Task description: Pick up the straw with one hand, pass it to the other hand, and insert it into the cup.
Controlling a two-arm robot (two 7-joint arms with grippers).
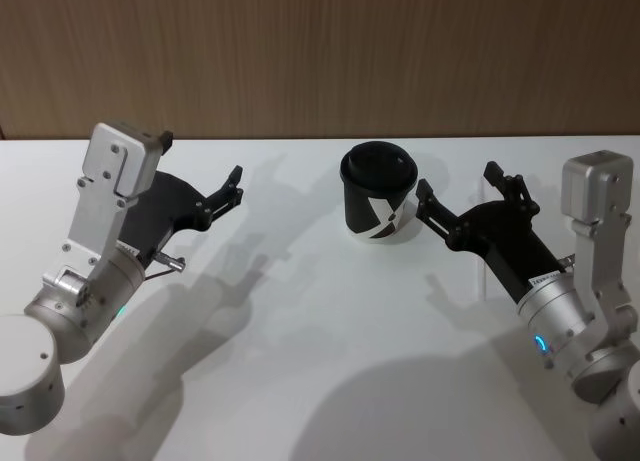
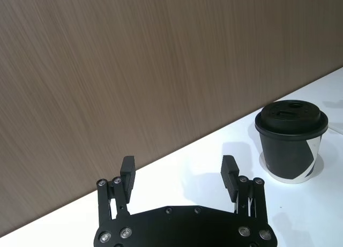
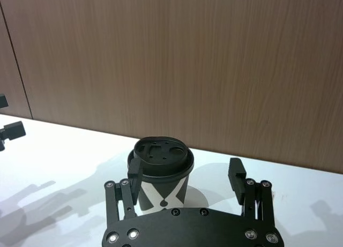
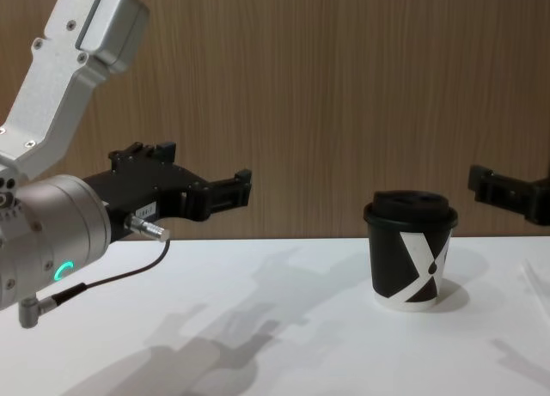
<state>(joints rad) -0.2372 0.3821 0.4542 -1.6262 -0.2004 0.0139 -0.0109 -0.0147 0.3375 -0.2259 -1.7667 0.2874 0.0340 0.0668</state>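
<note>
Left gripper point(image 2: 178, 166) and right gripper point(image 1: 458, 181) both spread, empty. Cup point(image 1: 378, 196) upright on table point(image 1: 300, 331), just beside right gripper. Straw: we cannot make it out. Risk: a careless right swing tips cup.

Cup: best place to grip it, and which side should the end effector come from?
Grip the paper wall under the lid, level, from the robot's right. The cup stands upright on the table, and the domed lid overhangs as a stop against slipping. The right end effector, open, faces it from that side.
</note>
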